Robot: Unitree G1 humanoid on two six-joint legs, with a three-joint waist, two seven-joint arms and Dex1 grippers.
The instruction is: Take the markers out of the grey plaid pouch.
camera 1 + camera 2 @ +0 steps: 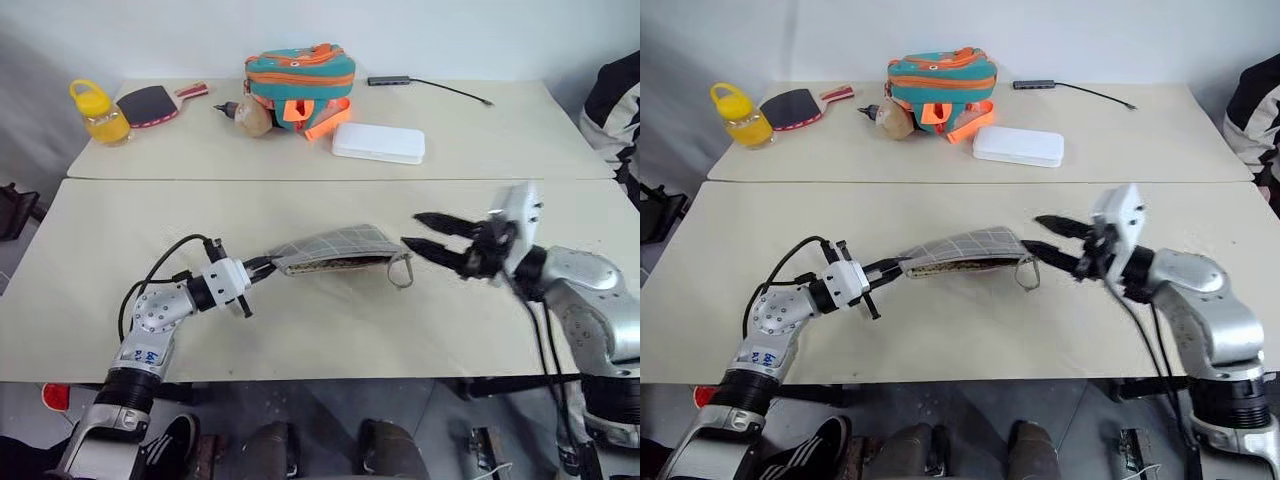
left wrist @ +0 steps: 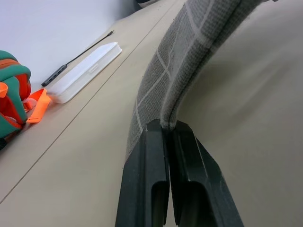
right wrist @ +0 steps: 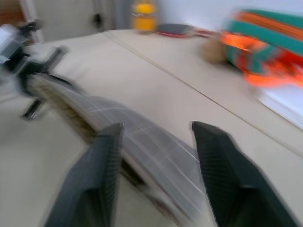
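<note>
Sagging between grippers, the soft grid-lined grey plaid pouch [image 1: 335, 250] sits clamped in left gripper [image 1: 262, 266] jaws; right gripper [image 1: 428, 236] jaws apart.

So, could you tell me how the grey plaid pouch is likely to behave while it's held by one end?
Probably floppy: pinched by the left gripper, the grey plaid pouch bows along its length. Likely light, since that end pinch keeps it up.
</note>
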